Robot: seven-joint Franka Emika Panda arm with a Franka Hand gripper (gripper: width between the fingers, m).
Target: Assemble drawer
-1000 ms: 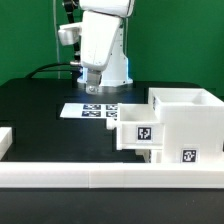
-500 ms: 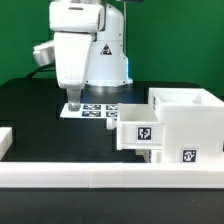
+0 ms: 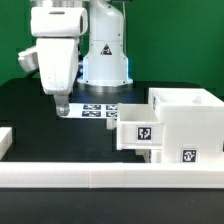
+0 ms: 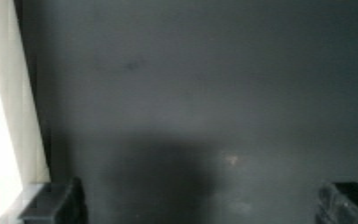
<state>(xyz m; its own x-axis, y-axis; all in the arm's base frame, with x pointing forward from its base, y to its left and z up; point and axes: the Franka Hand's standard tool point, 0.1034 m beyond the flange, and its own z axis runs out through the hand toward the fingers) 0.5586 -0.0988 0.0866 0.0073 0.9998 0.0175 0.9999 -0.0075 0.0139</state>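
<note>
drawer (image 3: 170,125) parts sit well to the exterior view's right of the pincer (image 3: 61,106).

Black bench (image 3: 40,125) against a green backdrop (image 3: 180,40), low white border wall (image 3: 100,177) along the near edge.

Two white plastic box-shaped drawer parts are visible: a taller open one (image 3: 186,118) and a smaller tagged one (image 3: 138,130). One flat white marker board (image 3: 95,110) lies on one black counter (image 3: 40,125).
</note>
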